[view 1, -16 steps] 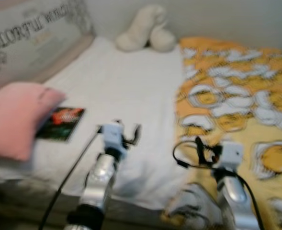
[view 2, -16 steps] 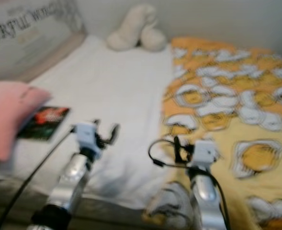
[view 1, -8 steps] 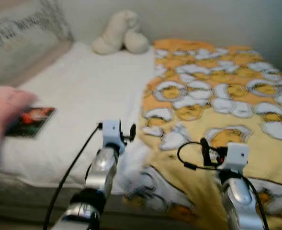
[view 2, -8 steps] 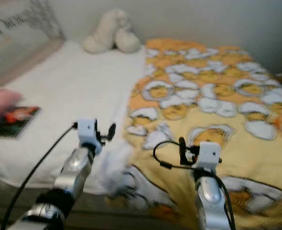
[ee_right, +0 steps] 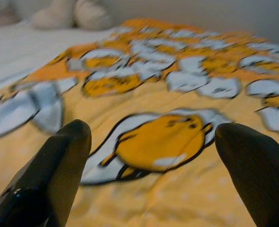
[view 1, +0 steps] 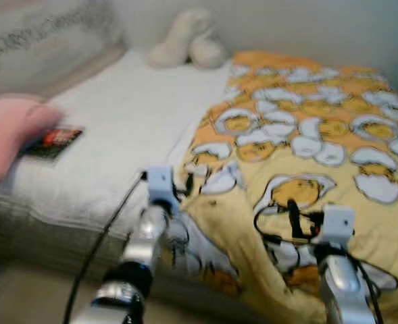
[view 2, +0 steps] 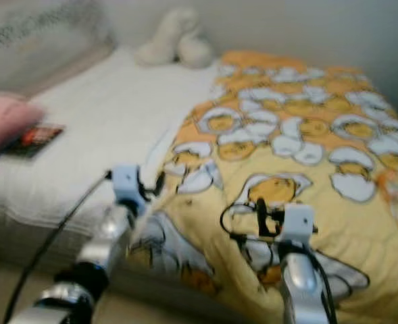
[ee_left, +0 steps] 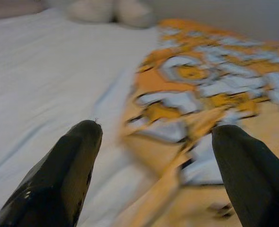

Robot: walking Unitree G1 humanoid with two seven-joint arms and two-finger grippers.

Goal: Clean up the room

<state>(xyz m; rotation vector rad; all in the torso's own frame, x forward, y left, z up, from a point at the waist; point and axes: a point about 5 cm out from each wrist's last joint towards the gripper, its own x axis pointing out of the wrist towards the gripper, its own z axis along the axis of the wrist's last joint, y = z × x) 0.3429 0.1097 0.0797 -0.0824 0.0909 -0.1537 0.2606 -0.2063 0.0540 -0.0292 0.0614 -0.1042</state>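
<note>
**Both grippers open over the yellow blanket's edge**

You have a bed with a white sheet (view 1: 124, 108) ahead of you, and a yellow blanket printed with white-and-orange cartoon figures (view 1: 307, 142) covers its right half and hangs over the near edge. Your left gripper (ee_left: 153, 137) hovers at the blanket's left border, where yellow fabric meets white sheet; its two black fingers stand wide apart with nothing between them. Your right gripper (ee_right: 151, 137) hangs above the blanket itself, over a round yellow figure outlined in black, fingers likewise spread and holding nothing.

On the sheet's left side a small dark booklet with a red picture (view 1: 53, 142) lies partly tucked under a soft pink pillow (view 1: 9, 131). A cream plush toy (view 1: 185, 44) sits at the far end against the wall, beside a pale grey pillow with lettering (view 1: 43, 37). The head views are blurred, so finer detail is unreadable.
</note>
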